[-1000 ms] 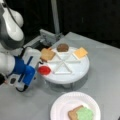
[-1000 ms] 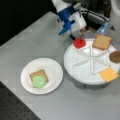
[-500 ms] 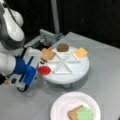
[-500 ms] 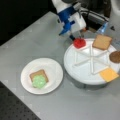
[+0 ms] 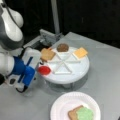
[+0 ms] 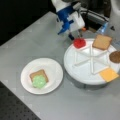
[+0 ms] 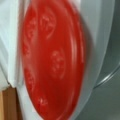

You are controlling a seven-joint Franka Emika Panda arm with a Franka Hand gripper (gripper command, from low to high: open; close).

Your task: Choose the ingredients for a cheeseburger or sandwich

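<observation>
A glossy red tomato disc (image 7: 53, 60) with raised bumps fills the wrist view, lying in a wedge of the white divided tray (image 5: 75, 72) at its rim, right at the gripper (image 6: 75, 37). Whether its fingers grip it, I cannot tell. Toast (image 5: 47, 54), patty (image 5: 62, 47) and cheese (image 5: 80, 52) occupy other wedges. On the paper plate (image 6: 53, 72), lettuce (image 6: 39, 81) tops a toast square (image 6: 38, 74).

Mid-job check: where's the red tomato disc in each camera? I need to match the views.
Front view: tomato disc at the left edge of the divided tray, right beside the pincer.
Front view: tomato disc at the divided tray's upper-left rim, just below the pincer.
Wrist view: tomato disc fills most of the picture.
Shared landmark: toast square next to the disc.
</observation>
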